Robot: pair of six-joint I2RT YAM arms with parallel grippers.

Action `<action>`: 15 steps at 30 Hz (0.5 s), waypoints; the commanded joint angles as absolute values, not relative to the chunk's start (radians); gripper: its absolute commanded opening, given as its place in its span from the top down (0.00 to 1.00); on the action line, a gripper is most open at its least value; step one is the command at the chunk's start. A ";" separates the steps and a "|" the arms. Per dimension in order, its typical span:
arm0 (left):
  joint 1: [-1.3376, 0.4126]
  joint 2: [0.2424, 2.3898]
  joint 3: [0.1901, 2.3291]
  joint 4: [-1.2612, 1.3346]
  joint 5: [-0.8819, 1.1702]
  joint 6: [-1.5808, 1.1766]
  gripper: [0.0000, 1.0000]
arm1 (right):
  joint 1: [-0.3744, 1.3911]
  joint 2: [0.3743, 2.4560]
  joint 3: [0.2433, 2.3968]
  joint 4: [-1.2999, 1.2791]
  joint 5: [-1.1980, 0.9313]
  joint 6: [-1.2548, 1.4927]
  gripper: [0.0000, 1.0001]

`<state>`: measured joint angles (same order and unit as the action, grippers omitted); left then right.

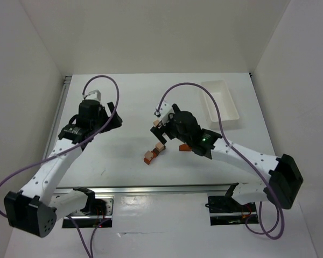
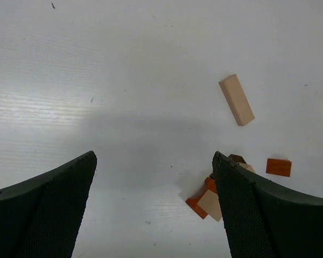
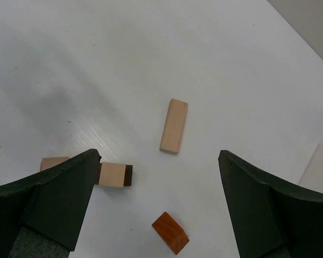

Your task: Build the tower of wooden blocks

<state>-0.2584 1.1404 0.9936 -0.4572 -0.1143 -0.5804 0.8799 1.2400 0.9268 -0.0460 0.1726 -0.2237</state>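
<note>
Left gripper (image 2: pixel 153 156) and right gripper (image 3: pixel 159 153) spread wide over white table (image 1: pixel 129 107), plain white walls (image 1: pixel 151 32) around

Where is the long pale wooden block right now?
In the right wrist view, the long pale block lies flat ahead of the open right pincer, apart from the orange-red block nearer the camera.

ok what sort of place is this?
Probably a robotics lab test cell, not a home or factory: a white table boxed in by plain white panels, the left arm and right arm bolted at its near edge, with small wooden blocks and a white tray as props.
</note>
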 commanded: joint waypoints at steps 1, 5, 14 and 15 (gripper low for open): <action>-0.250 1.030 0.956 -0.495 -0.153 -0.679 0.06 | 0.835 1.324 1.032 0.052 0.167 -0.249 0.00; -0.250 0.947 0.913 -0.517 -0.153 -0.719 0.06 | 0.708 1.507 1.118 0.064 0.020 -0.250 0.02; -0.250 0.894 0.851 -0.572 -0.163 -0.767 0.00 | 0.635 1.779 1.253 0.031 -0.126 -0.276 0.17; -0.250 0.894 0.851 -0.572 -0.163 -0.767 0.00 | 0.626 1.816 1.253 0.031 -0.126 -0.276 0.21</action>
